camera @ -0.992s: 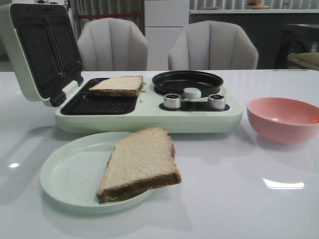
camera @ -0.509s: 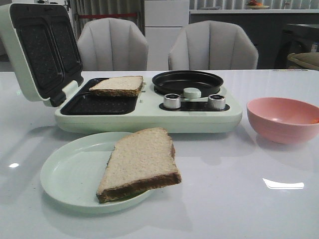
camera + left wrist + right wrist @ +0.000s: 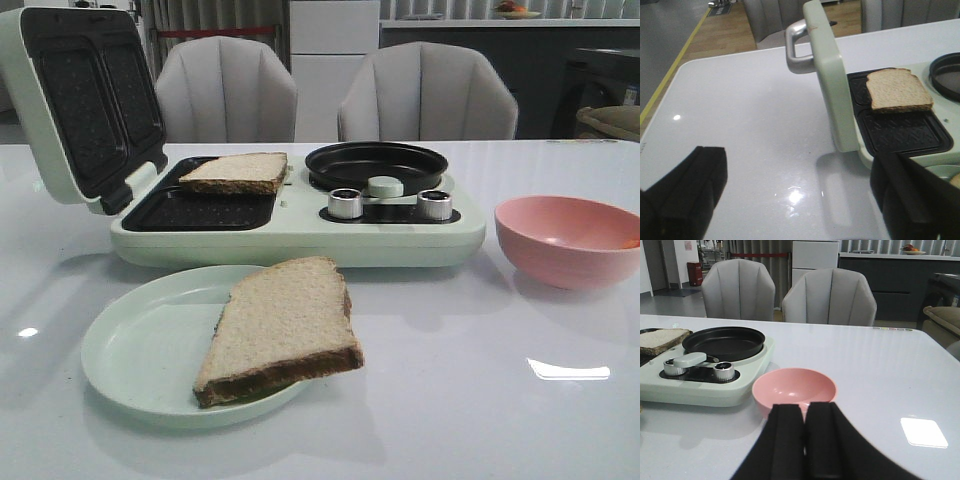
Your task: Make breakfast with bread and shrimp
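One slice of bread [image 3: 283, 325] is lying on the pale green plate [image 3: 140, 350], sticking out over its rim at 3 o'clock. The other slice [image 3: 236, 172] is sitting on the open sandwich maker [image 3: 300, 225], at 12 o'clock from the plate. A tiny orange bit is peeking from the pink bowl [image 3: 568, 240]; I cannot tell if it is the shrimp. The left gripper [image 3: 800, 200] is spreading its fingers wide, holding nothing. The right gripper [image 3: 805, 440] is pressing its fingers together, holding nothing.

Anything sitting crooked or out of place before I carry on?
Two things. The bread slice on the plate overhangs its right rim. The slice in the open sandwich maker rests askew, partly over the tray's right edge.
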You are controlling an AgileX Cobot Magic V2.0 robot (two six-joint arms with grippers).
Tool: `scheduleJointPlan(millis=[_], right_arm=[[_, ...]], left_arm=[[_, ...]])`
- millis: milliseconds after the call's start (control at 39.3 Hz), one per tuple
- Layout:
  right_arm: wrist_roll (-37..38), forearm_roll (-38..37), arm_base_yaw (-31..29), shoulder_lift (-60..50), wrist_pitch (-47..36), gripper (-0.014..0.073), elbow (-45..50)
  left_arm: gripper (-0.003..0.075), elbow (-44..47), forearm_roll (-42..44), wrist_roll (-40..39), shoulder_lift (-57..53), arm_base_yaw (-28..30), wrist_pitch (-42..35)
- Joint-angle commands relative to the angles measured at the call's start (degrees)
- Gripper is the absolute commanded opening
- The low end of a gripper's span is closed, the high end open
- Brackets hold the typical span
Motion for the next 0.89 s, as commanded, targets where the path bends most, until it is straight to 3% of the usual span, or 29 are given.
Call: scheduleJointPlan(millis=[0, 356, 636, 865], right_arm=[[-0.3, -0.1, -0.2, -1.2, -5.0, 0.0146, -0.9], [-0.3, -0.1, -0.2, -1.2, -5.0, 0.0146, -0.9], [-0.3, -0.1, -0.2, -1.2, -5.0, 0.0146, -0.9], [-0.3, -0.1, -0.2, -1.2, -5.0, 0.0146, -0.9]], left_arm=[[0.0624, 0.5, -5.1, 5.6, -3.4, 0.2, -5.2], [0.0624, 3.6, -3.3, 5.6, -18.5, 0.0, 5.5], [0.0624, 13.4, -3.7, 5.3, -32.3, -0.4, 1.9], [0.0624, 15.9, -3.6, 5.6, -35.4, -0.6, -1.4]])
